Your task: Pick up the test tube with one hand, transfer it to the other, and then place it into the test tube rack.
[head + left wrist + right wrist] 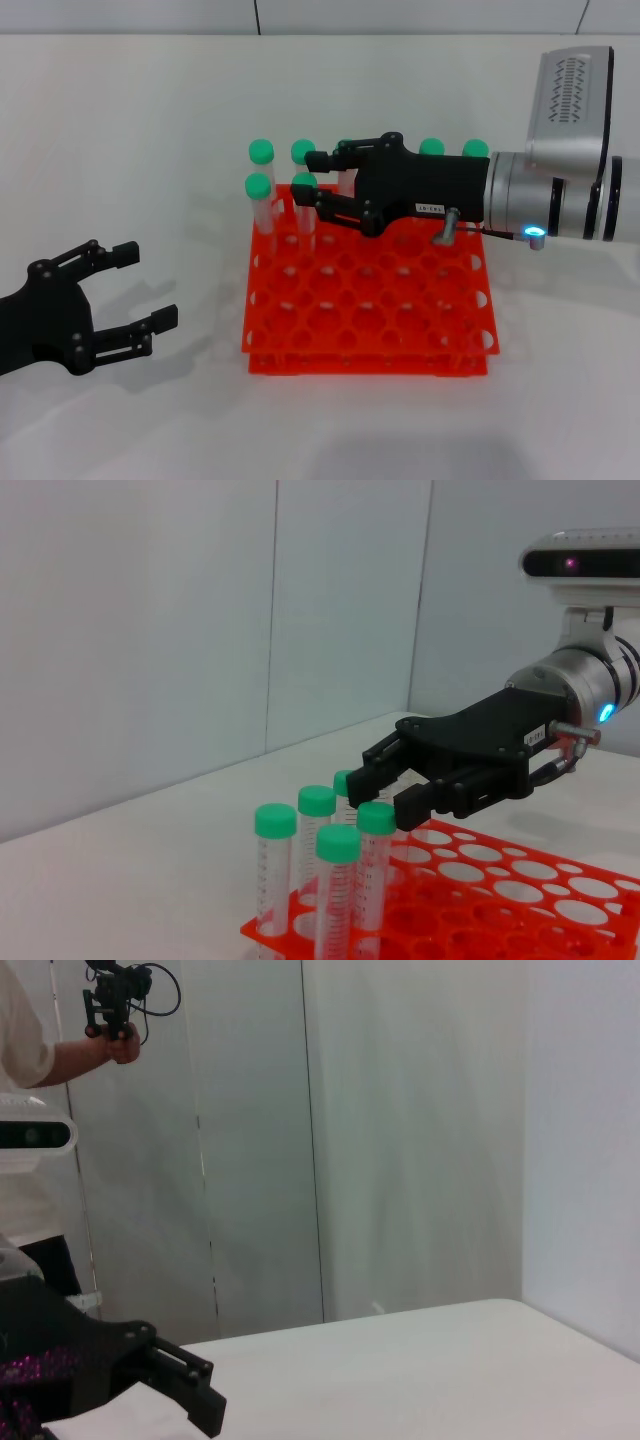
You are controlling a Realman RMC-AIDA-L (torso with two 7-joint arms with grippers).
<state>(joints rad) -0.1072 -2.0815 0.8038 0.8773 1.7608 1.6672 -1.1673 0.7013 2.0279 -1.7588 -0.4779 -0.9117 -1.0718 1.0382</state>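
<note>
Head view: I see the labelled black right gripper [312,182] over the bright orange-red square plastic rack [368,305], jaws apart around a slim clear green-capped tube [345,172] standing in its second row from the back among neighbouring tubes. The unlabelled left gripper [146,287] hangs open, well apart on the white table [150,130].

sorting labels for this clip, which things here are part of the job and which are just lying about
Part of the job:
- orange rack
- green-capped tubes
- right pincer, over the rack's far rows
- left pincer, open beside the rack

Lying about:
- nothing else on the table
</note>
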